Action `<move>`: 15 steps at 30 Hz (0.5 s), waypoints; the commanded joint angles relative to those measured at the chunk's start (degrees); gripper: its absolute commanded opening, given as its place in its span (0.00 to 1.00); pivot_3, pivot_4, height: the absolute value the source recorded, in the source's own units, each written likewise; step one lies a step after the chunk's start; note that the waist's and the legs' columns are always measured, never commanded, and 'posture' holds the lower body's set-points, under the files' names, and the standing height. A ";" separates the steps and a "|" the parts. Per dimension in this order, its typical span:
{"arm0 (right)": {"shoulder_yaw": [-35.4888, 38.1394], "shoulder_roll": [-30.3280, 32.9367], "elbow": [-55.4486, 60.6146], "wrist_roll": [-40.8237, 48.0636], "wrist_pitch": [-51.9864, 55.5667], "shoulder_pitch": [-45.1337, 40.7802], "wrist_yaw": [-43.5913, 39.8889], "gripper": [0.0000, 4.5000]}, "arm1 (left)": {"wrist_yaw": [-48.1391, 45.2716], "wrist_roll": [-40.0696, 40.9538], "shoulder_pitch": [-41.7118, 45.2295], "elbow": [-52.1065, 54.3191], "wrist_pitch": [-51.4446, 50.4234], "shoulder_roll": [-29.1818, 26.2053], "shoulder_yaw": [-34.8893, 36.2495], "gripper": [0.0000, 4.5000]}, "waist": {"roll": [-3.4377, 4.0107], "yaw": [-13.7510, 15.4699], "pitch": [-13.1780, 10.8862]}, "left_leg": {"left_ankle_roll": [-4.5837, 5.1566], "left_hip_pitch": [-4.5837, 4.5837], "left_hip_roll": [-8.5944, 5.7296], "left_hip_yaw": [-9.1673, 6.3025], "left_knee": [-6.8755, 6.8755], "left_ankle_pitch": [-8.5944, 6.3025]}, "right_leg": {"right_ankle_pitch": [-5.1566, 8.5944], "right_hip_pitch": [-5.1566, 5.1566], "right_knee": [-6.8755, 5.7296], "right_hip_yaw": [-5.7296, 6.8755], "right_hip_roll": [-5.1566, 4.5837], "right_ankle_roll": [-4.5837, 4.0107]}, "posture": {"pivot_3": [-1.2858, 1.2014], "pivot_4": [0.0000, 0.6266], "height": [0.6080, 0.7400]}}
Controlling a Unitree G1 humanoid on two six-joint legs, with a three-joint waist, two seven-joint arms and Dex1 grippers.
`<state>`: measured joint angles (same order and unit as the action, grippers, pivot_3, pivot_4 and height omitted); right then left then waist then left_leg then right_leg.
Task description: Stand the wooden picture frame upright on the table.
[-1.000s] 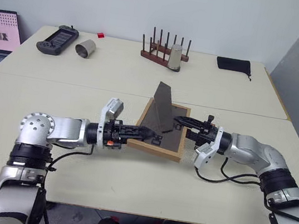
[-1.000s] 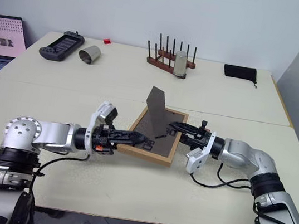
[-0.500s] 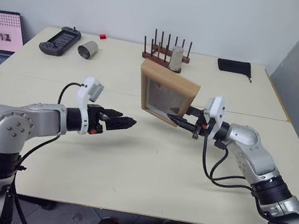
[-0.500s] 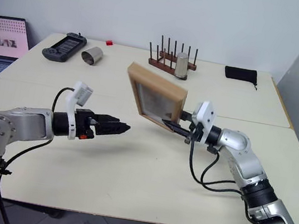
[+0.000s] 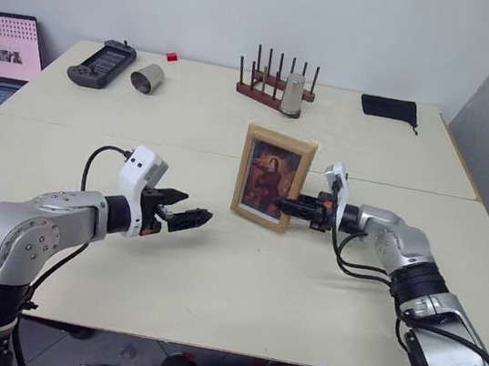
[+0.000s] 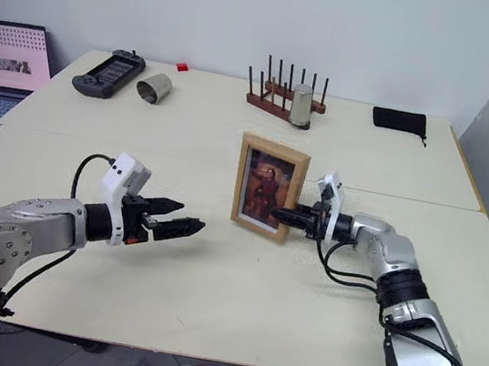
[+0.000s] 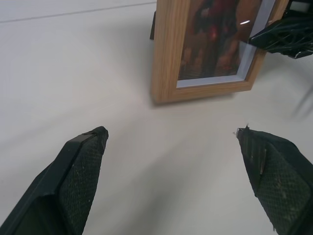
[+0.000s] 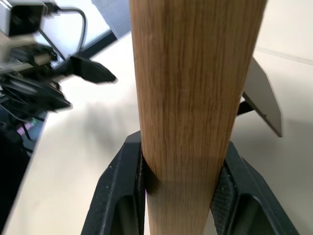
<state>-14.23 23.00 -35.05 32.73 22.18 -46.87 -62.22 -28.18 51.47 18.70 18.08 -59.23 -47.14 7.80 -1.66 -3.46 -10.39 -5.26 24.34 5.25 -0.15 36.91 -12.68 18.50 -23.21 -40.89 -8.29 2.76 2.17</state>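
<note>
The wooden picture frame [image 5: 273, 178] stands upright near the middle of the table [image 5: 208, 306], its dark reddish portrait facing me. In the left wrist view its lower edge [image 7: 205, 90] meets the tabletop. My right gripper [image 5: 294, 209] reaches in level from the right and is shut on the frame's right side near the bottom. The right wrist view has both fingers [image 8: 122, 196] pressed on the light-wood edge [image 8: 195, 88], with the grey fold-out stand [image 8: 261, 98] spread behind it. My left gripper [image 5: 195, 220] hangs open a short way left of the frame, holding nothing.
At the back stand a dark peg rack [image 5: 263, 89] with a metal cup [image 5: 293, 96], a second cup on its side [image 5: 147, 78], a game controller [image 5: 101, 63], a small red object [image 5: 170, 57] and a black pouch [image 5: 389, 107]. A laptop [image 5: 1, 55] sits far left.
The frame went from lying face down to raised, then upright on the table, carried and turned by my right gripper. My left gripper let go, opened wide and drew back leftward.
</note>
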 commanded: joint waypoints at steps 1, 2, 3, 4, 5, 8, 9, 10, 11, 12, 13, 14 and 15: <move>2.32 -1.16 1.43 -3.50 -6.17 1.83 -2.06 0.29 | -0.81 -0.57 0.21 1.73 1.08 0.76 1.84 1.00 | -0.01 0.05 0.00 | -0.01 0.02 0.01 0.00 0.00 0.00 | 0.00 -0.02 0.00 0.01 0.00 0.00 | 0.52 0.24 1.00; 2.09 -1.22 2.19 -4.84 -7.38 2.91 -2.48 0.29 | -1.06 -0.89 0.20 1.67 1.19 0.82 1.73 1.00 | 0.00 0.07 0.00 | -0.01 0.02 0.03 -0.01 0.00 0.01 | 0.00 -0.01 0.00 0.03 0.00 0.00 | 0.52 0.24 1.00; 2.34 -1.39 2.78 -5.35 -7.56 3.63 -2.60 0.29 | -1.21 -1.08 0.30 1.55 1.17 0.92 1.67 1.00 | 0.00 0.09 0.00 | -0.01 0.02 0.03 -0.01 0.00 0.01 | 0.00 -0.01 0.00 0.03 0.00 0.00 | 0.52 0.24 1.00; 2.85 -1.63 3.33 -5.36 -6.87 4.13 -2.59 0.29 | -1.38 -1.23 0.46 1.40 1.13 1.00 1.65 1.00 | 0.00 0.08 0.00 | -0.01 0.02 0.03 -0.01 0.00 0.01 | 0.00 -0.01 0.00 0.03 0.00 0.00 | 0.52 0.24 1.00; 3.06 -1.66 4.03 -5.79 -6.65 4.75 -2.75 0.29 | -1.56 -1.33 0.84 1.05 1.00 1.18 1.60 1.00 | 0.00 0.03 0.00 | -0.01 0.02 0.03 0.00 -0.01 0.01 | 0.00 -0.01 0.00 0.02 0.00 0.00 | 0.52 0.24 1.00; 3.98 -1.90 5.49 -6.21 -5.34 5.83 -2.02 0.44 | -2.70 -2.65 1.75 0.03 1.42 1.22 0.70 1.00 | 0.00 0.06 0.00 | -0.01 0.01 0.03 0.01 0.00 0.01 | 0.00 -0.01 -0.02 0.03 0.01 0.00 | 0.52 0.24 1.00; 4.26 -1.95 5.87 -6.22 -4.85 5.99 -1.87 0.45 | -3.03 -3.19 1.99 -0.31 1.71 1.26 0.38 1.00 | 0.00 0.06 0.00 | -0.01 0.01 0.03 0.00 0.00 0.01 | 0.00 -0.01 -0.02 0.03 0.01 0.00 | 0.52 0.24 1.00; 4.57 -1.93 6.31 -6.35 -4.64 6.19 -1.67 0.50 | -3.30 -3.90 2.36 -0.90 2.02 1.35 0.00 1.00 | 0.00 0.06 0.00 | -0.01 0.01 0.03 0.00 0.01 0.01 | 0.00 -0.01 -0.03 0.04 0.01 0.00 | 0.52 0.24 1.00; 4.83 -1.85 6.75 -6.53 -4.42 6.39 -1.70 0.58 | -3.66 -4.43 2.66 -1.35 2.15 1.47 -0.23 1.00 | 0.00 0.07 0.00 | -0.01 0.01 0.03 0.00 0.01 0.01 | 0.00 -0.01 -0.03 0.04 0.01 0.00 | 0.52 0.24 1.00; 5.04 -1.53 7.46 -6.84 -4.25 6.76 -1.69 0.61 | -4.28 -4.93 2.94 -1.72 2.33 1.51 -0.54 1.00 | 0.00 0.08 0.00 | -0.01 0.01 0.03 0.00 0.02 0.01 | 0.00 -0.01 -0.03 0.04 0.01 0.00 | 0.52 0.24 1.00; 5.29 -1.18 8.20 -7.09 -4.00 7.16 -1.66 0.66 | -4.76 -5.34 3.25 -2.09 2.51 1.55 -0.80 1.00 | 0.00 0.10 0.00 | -0.01 0.01 0.02 0.00 0.02 0.01 | 0.00 -0.01 -0.03 0.03 0.01 0.00 | 0.52 0.24 1.00; 5.59 -0.52 9.37 -7.38 -3.94 7.89 -1.58 0.71 | -5.38 -5.79 3.58 -2.46 2.90 1.63 -1.05 1.00 | 0.00 0.11 0.00 | -0.01 0.01 0.02 0.01 0.01 0.01 | 0.00 -0.01 -0.03 0.03 0.01 0.00 | 0.52 0.24 1.00; 5.86 0.23 10.59 -7.72 -4.00 8.68 -1.59 0.77 | -6.03 -6.39 3.91 -2.85 3.36 1.63 -1.37 1.00 | 0.00 0.14 0.00 | -0.01 0.01 0.02 0.01 0.01 0.01 | 0.00 -0.01 -0.03 0.03 0.01 0.00 | 0.52 0.24 1.00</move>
<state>-10.40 21.89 -28.19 25.63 18.28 -38.74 -63.60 -32.63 46.15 21.36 15.05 -57.68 -45.52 6.37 -1.66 -3.33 -10.39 -5.28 24.36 5.28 -0.14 36.92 -12.67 18.49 -23.21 -40.91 -8.27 2.77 2.17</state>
